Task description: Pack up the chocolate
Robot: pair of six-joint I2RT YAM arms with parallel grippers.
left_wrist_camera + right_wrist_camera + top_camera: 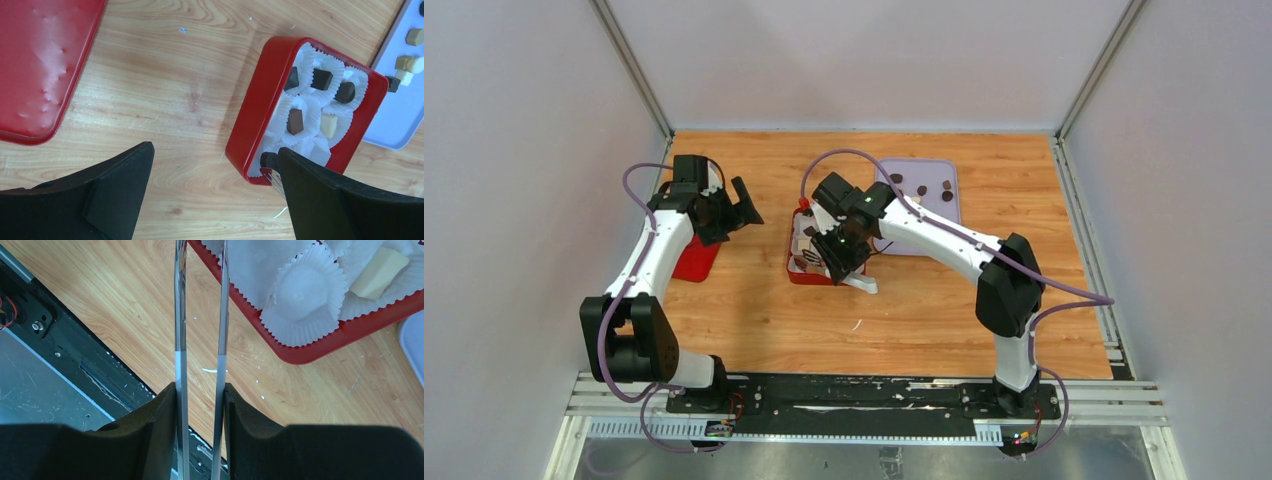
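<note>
Six pieces of chocolate are seen in the red box, each in a white paper cup: three dark ones along the far side, a mid-brown and a cream one in the middle, and one dark one at the near end, partly hidden behind a black finger. At least one cup in the near right corner is seen without a piece. More chocolate, cream and dark, is laid loose on the lavender tray, which is set just beside the box on its far right. The box is placed near the middle of the wooden table.

The right gripper is held over the near end of the box. Its fingers are closed tightly on a pair of metal tweezers, whose two blades are kept a little apart and are pointed across the corner of the box. The tips are cut off by the edge of the wrist view, so whether anything is pinched between them cannot be told.

The left gripper is held above bare table to the left of the box, its fingers spread wide with nothing between them. The red lid is laid flat farther left, well apart from the box and partly covered by the left arm in the top view.
</note>
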